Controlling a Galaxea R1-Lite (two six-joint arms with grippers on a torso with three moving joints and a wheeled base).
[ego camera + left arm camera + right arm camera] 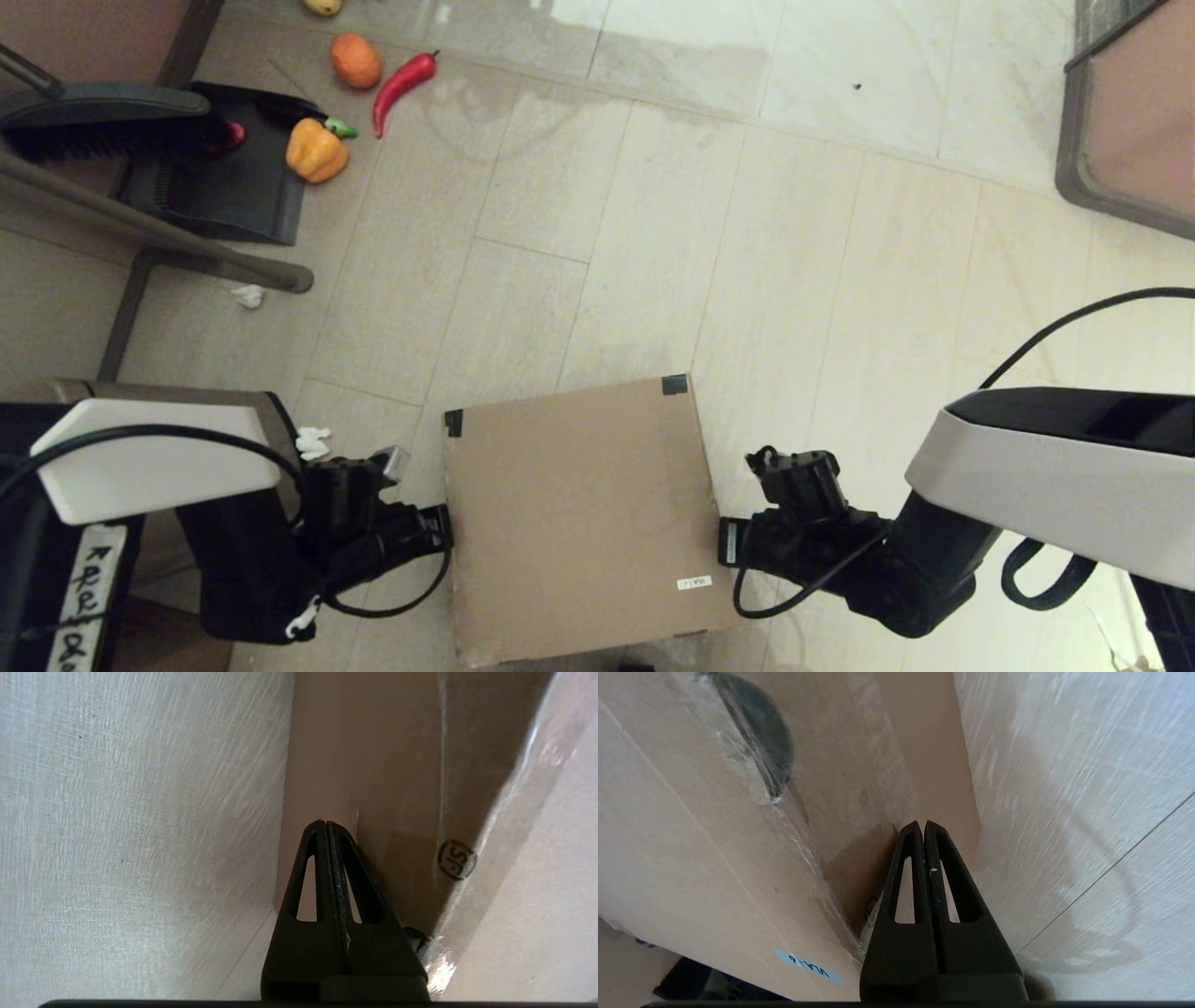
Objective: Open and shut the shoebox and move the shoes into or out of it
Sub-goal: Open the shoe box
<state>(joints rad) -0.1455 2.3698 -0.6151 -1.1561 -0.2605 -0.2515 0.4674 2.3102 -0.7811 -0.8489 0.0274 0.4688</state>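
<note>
The shoebox is a flat brown cardboard box lying on the floor with its lid down, black tape at two far corners and a small white label near its front right. My left gripper is shut and empty, low against the box's left side wall. On the other side, my right gripper is also shut and empty, beside the box's right side wall. In the head view the left gripper and right gripper flank the box. The shoes are out of view.
Toy vegetables lie on the floor at the back left: an orange pepper, a red chilli and an orange. A black dustpan and brush sit by a table leg. A pinkish-brown panel with a grey frame stands back right.
</note>
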